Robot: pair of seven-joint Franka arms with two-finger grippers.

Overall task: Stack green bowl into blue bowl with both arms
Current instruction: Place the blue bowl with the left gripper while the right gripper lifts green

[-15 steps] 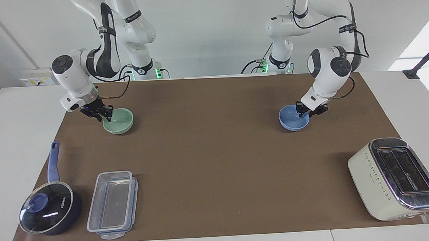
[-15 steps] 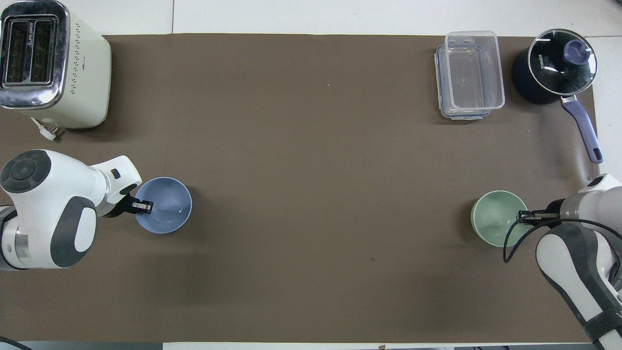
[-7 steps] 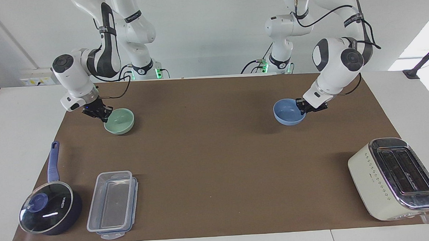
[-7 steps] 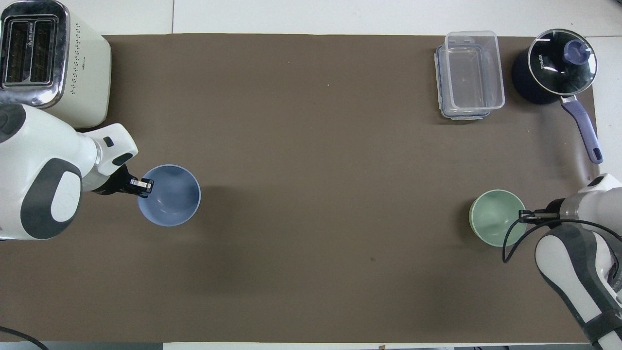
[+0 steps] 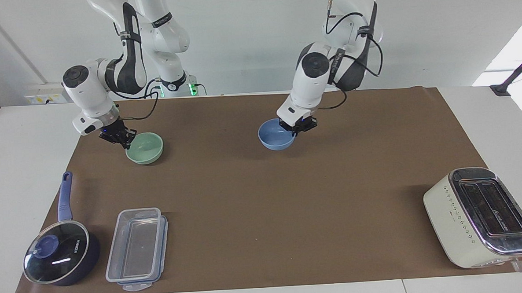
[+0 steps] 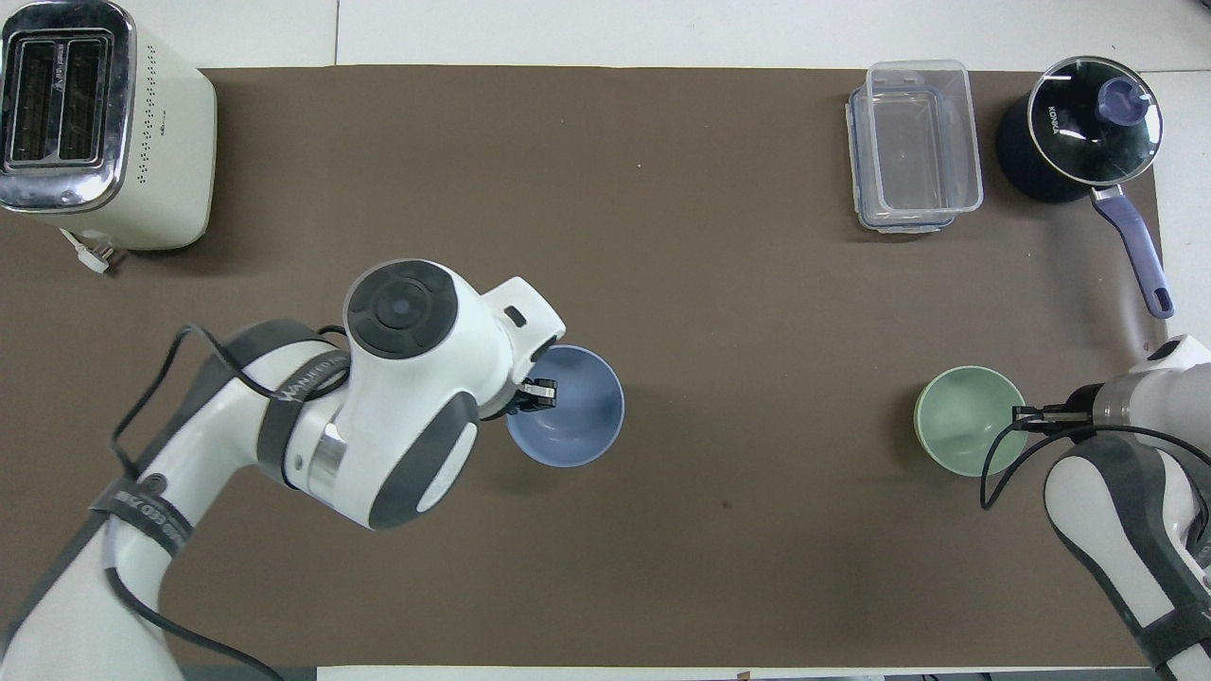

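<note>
My left gripper (image 5: 296, 128) is shut on the rim of the blue bowl (image 5: 276, 140) and holds it upright a little above the brown mat, near the mat's middle. The gripper (image 6: 541, 392) and the blue bowl (image 6: 572, 426) also show in the overhead view. My right gripper (image 5: 126, 141) is shut on the rim of the green bowl (image 5: 145, 147) toward the right arm's end of the table. The green bowl (image 6: 965, 421) is upright and low at the mat; I cannot tell if it touches. The right gripper (image 6: 1026, 416) grips the rim's edge nearest its arm.
A cream toaster (image 5: 480, 216) stands at the left arm's end, farther from the robots. A clear lidded container (image 5: 137, 248) and a dark-blue saucepan with a glass lid (image 5: 61, 256) stand at the right arm's end, farther from the robots than the green bowl.
My left arm lifted the blue bowl and carried it from its end of the table toward the middle. My right gripper and the green bowl have barely moved.
</note>
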